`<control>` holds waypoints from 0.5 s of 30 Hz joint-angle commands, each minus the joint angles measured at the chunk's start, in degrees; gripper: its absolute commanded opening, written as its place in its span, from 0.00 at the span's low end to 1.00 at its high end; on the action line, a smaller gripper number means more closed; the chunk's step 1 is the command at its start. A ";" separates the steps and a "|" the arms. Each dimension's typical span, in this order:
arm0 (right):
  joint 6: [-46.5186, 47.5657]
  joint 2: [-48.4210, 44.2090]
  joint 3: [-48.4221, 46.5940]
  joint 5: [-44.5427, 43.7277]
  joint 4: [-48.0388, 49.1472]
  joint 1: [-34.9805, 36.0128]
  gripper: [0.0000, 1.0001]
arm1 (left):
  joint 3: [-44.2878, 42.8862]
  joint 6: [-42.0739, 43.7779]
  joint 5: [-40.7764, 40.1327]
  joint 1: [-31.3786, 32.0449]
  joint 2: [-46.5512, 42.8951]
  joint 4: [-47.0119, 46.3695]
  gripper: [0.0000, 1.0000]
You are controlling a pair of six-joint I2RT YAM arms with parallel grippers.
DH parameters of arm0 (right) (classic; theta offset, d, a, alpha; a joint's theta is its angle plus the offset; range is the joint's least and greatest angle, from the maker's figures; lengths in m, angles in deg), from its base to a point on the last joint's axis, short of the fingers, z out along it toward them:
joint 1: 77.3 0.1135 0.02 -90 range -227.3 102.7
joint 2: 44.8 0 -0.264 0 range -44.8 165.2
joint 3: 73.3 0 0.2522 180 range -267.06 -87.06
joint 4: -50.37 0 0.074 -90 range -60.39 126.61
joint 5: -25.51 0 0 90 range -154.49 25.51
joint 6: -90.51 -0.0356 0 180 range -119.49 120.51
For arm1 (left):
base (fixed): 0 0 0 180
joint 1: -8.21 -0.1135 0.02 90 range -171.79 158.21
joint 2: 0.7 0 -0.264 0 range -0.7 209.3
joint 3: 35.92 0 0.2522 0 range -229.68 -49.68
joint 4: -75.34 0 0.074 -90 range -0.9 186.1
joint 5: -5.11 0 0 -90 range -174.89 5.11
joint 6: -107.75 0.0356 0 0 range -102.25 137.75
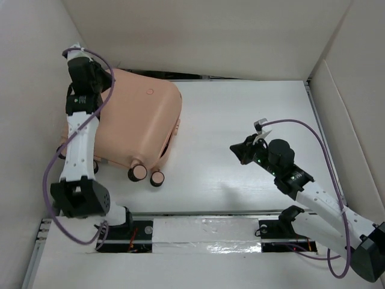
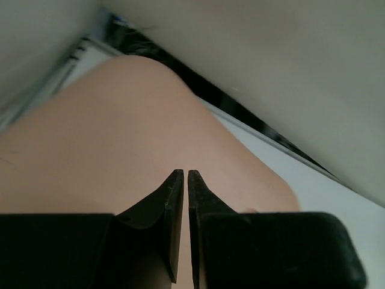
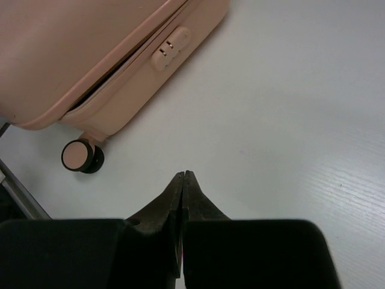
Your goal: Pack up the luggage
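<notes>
Luggage (image 1: 141,120) lies flat on table (image 1: 246,114), L gripper (image 2: 182,174) above it shut, R gripper (image 3: 182,174) shut, both empty.

The left arm (image 1: 78,138) stretches far forward from its base, the white forearm almost straight. At its end the left gripper (image 2: 185,176) has the jaws closed, with only a thin slit between them. The right arm (image 1: 313,198) is bent and leans toward the left. The right gripper (image 3: 183,174) is closed too, its fingertips touching.
</notes>
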 commanded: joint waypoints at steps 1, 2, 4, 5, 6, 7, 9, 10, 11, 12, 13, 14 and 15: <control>1.41 -2.15 -0.27 -0.84 -0.35 0.67 0.00 | -7.78 1.34 -13.97 -3.93 7.87 3.85 0.05; 1.23 -3.02 -0.09 -0.84 -0.27 1.28 0.00 | -8.78 3.61 -15.03 -6.55 9.81 5.34 0.06; 0.88 -3.21 0.44 -0.58 0.17 1.29 0.00 | -10.80 4.69 -18.27 -9.12 13.60 5.80 0.11; 0.79 -2.68 0.52 -0.49 0.26 1.81 0.00 | -11.42 5.04 -18.47 -11.91 14.74 5.71 0.12; 0.79 -2.42 0.44 -0.49 0.26 2.34 0.00 | -12.12 4.78 -17.95 -13.51 16.92 5.80 0.15; 0.79 -1.98 0.52 -0.40 0.35 2.34 0.00 | -13.69 4.69 -17.86 -14.83 17.99 5.80 0.16; 0.88 -0.75 0.70 -0.40 0.35 3.66 0.00 | -15.89 5.65 -18.90 -17.20 21.93 6.41 0.18; 0.88 -0.57 0.87 -0.58 0.26 3.66 0.00 | -19.12 6.53 -20.48 -17.22 23.43 7.02 0.19; 0.62 -0.31 1.49 -0.84 0.78 4.27 0.00 | -20.55 7.49 -21.28 -17.82 25.10 8.33 0.20; 0.35 -0.05 1.84 -1.10 1.22 4.28 0.00 | -21.61 8.46 -21.81 -17.83 27.73 8.43 0.20; 0.09 0.04 2.28 -1.45 2.53 4.28 0.00 | -22.58 9.86 -23.29 -17.83 28.71 8.61 0.21; -0.35 0.48 2.80 -1.54 3.24 4.28 0.00 | -22.85 10.05 -24.35 -18.35 29.85 9.22 0.21; -0.44 0.92 2.81 -1.55 3.51 4.28 0.00 | -23.11 10.40 -24.71 -18.36 31.87 9.31 0.21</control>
